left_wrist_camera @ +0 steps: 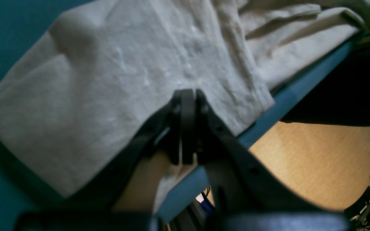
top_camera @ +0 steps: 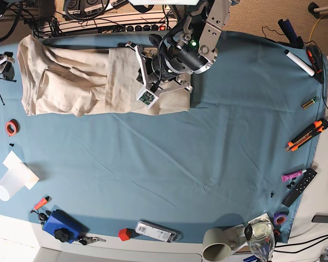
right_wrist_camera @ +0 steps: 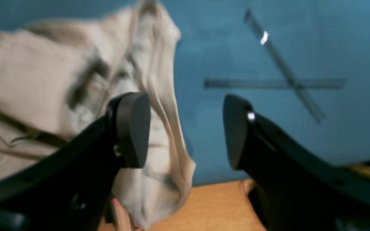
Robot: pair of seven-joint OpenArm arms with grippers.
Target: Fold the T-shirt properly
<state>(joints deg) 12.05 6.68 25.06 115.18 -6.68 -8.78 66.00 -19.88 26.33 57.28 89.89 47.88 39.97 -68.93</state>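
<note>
The beige T-shirt (top_camera: pixel 71 76) lies partly folded at the table's far left corner, one layer lapped over its middle. In the left wrist view the T-shirt (left_wrist_camera: pixel 124 80) lies flat by the table edge. My left gripper (left_wrist_camera: pixel 186 96) is shut over its hem, with a strip of beige fabric showing under the closed jaws. The left arm (top_camera: pixel 180 54) reaches over the shirt's right end. My right gripper (right_wrist_camera: pixel 186 128) stands partly open with nothing between its fingers. A bunched edge of the T-shirt (right_wrist_camera: pixel 27 80) hangs just behind its left fingertip (right_wrist_camera: pixel 133 128).
Two thin black rods lie crossed on the teal cloth (top_camera: pixel 208 153). The table edge drops to a wooden floor (left_wrist_camera: pixel 316 160). Around the rim lie a red tape roll (top_camera: pixel 11 127), a white cup (top_camera: pixel 11 183), an orange knife (top_camera: pixel 306 135), a marker (top_camera: pixel 298 61) and a remote (top_camera: pixel 300 186).
</note>
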